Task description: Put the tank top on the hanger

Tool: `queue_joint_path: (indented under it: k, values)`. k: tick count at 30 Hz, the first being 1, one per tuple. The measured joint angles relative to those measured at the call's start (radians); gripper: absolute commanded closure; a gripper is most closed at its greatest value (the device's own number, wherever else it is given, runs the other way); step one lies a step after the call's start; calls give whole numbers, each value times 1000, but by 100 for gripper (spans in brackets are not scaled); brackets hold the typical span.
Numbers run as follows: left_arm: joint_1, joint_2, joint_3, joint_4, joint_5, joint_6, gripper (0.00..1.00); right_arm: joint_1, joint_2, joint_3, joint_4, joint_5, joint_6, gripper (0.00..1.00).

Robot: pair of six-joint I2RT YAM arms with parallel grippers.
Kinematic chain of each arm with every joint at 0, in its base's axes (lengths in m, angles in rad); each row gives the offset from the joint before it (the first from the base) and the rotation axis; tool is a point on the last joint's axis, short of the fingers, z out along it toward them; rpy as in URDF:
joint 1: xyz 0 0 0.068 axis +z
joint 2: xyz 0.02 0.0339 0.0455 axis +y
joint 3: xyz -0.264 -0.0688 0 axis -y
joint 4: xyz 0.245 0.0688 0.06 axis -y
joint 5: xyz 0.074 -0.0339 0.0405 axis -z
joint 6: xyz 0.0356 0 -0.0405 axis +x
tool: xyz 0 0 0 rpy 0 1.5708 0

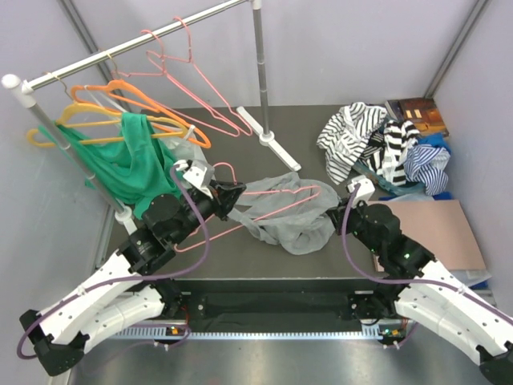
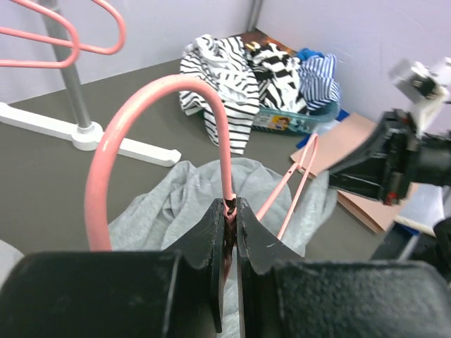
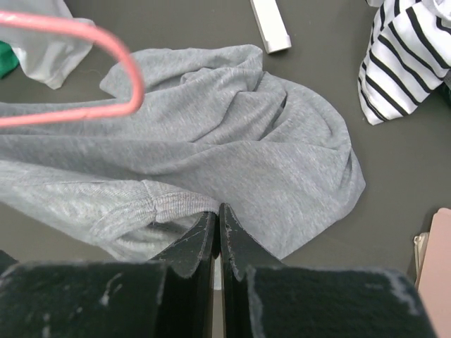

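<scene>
The grey tank top (image 1: 292, 220) lies crumpled on the dark table between my two arms. The pink wire hanger (image 1: 272, 192) lies across it, its arms running over and through the fabric. My left gripper (image 1: 242, 197) is shut on the hanger's neck just below the hook (image 2: 211, 98), at the tank top's left edge (image 2: 169, 204). My right gripper (image 1: 331, 215) is at the tank top's right side. In the right wrist view its jaws (image 3: 217, 209) are closed on the ribbed hem of the grey fabric (image 3: 246, 141). The bent end of one of the hanger's arms (image 3: 106, 42) shows at upper left there.
A clothes rail (image 1: 128, 48) at the back left carries pink hangers (image 1: 192, 72), orange and yellow hangers (image 1: 152, 104) and a green garment (image 1: 120, 164). Its white foot (image 1: 272, 140) lies behind the tank top. A pile of striped clothes (image 1: 361, 136) and a brown board (image 1: 441, 233) sit at the right.
</scene>
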Motion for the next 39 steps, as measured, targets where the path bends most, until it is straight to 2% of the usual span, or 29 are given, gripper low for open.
queue_joint_path:
  k: [6, 10, 16, 24, 39]
  values:
    - [0, 53, 0, 22, -90, -5, 100, 3, -46, 0, -41, -3, 25, 100]
    - [0, 63, 0, 21, -101, -6, 100, 8, -81, 0, -70, 0, 32, 100]
    - [0, 63, 0, 23, -41, -4, 100, 8, -130, 3, -61, 34, 25, 100]
    - [0, 75, 0, 11, 93, 3, 100, 8, -60, 32, -35, 83, 0, 100]
    - [0, 14, -19, -49, 53, 13, 100, 8, -82, 84, -20, 87, -28, 100]
